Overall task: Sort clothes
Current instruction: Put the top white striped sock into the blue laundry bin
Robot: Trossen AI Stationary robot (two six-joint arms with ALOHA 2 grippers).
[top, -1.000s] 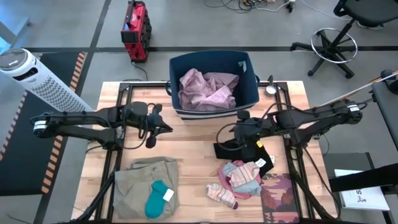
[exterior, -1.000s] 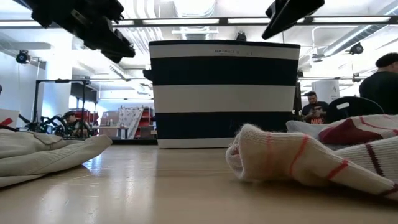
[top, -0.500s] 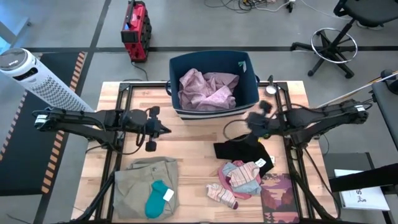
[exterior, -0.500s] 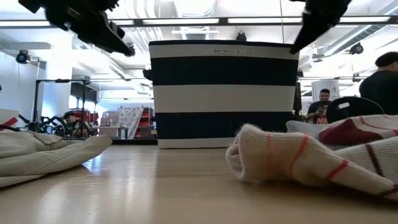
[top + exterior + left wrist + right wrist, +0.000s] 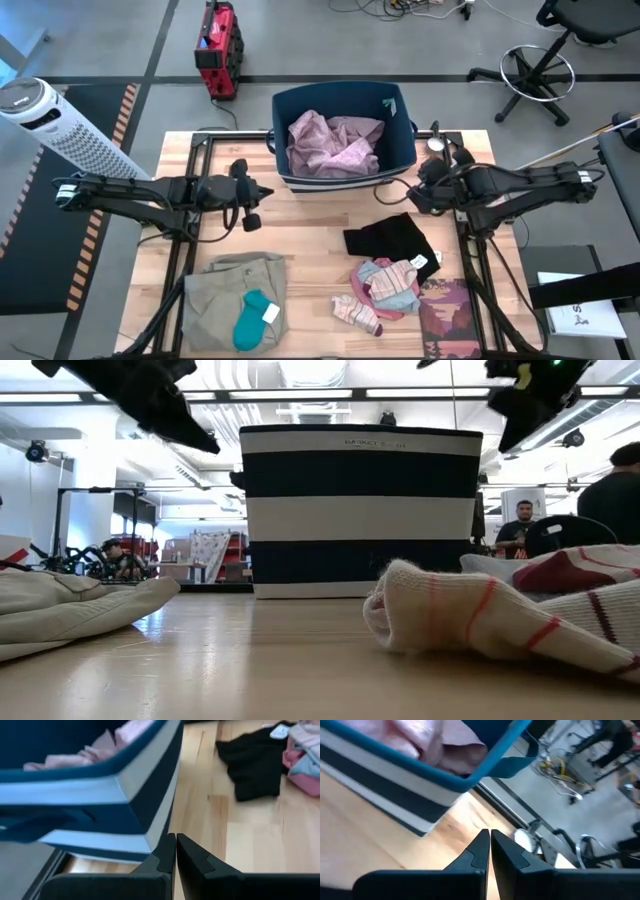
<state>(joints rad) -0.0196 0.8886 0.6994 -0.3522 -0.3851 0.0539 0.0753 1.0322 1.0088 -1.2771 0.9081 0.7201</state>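
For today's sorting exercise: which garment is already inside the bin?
The pale pink garment, bunched inside the navy bin; every other piece lies on the table.

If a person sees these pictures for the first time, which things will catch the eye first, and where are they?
The striped navy bin at the table's far edge stands out first, with a crumpled pink garment inside. Nearer the front lie khaki trousers with a teal piece on them at the left, and a black piece beside a small mixed pile at the right. Both pincers, left and right, hang shut and empty beside the bin.
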